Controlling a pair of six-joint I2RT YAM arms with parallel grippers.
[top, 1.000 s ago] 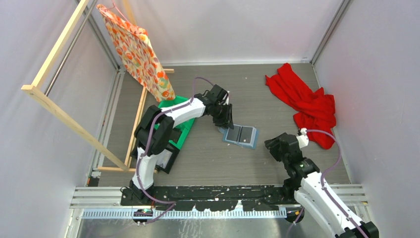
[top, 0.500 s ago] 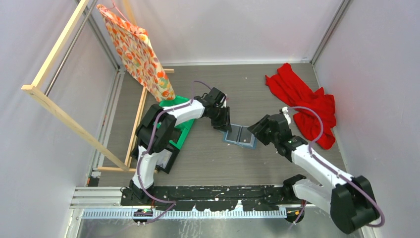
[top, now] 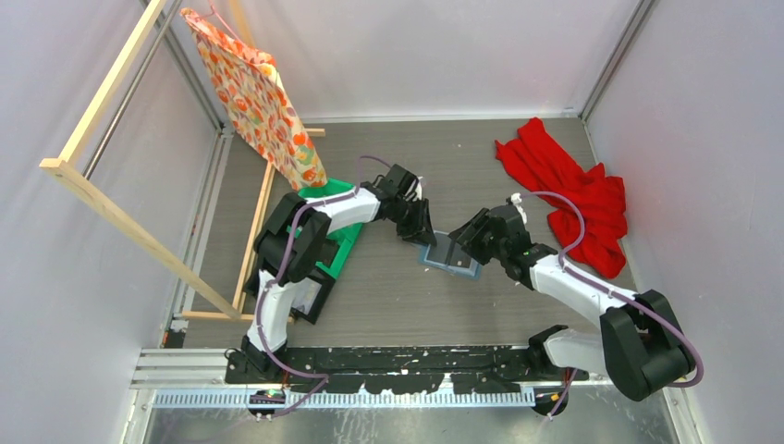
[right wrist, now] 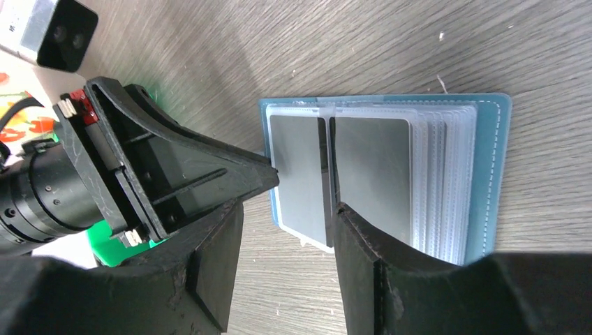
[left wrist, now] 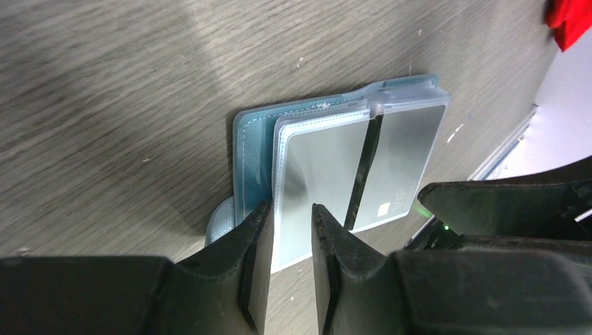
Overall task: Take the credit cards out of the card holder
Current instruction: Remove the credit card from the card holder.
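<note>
- The right gripper (right wrist: 287,209) hangs over the far right corner of the card holder (top: 449,254). Its fingers (right wrist: 359,258) are spread wide and grasp nothing. One tip is outside the left sleeve and the other is near the holder's fold.
- The card holder lies open and flat on the table (top: 388,296), about mid-table between the two grippers. Its teal cover faces down and a stack of clear plastic sleeves fans out on its right side.
- The credit cards (right wrist: 370,174) on show are two plain grey ones. They are tucked in the top sleeves, one on each side of the fold.
- The left gripper (left wrist: 288,213) meets the holder's left edge from the opposite side. Its fingers (left wrist: 255,258) leave only a narrow gap, with the corner of a sleeve in line with it. Whether they pinch the sleeve or only rest on it, I cannot tell.
- A green bin (top: 344,236) sits behind the left arm, left of the holder.
- A red cloth (top: 573,194) lies crumpled towards the far right corner, well apart from the holder.
- At far left a wooden rack (top: 111,208) carries a patterned cloth (top: 259,97).
</note>
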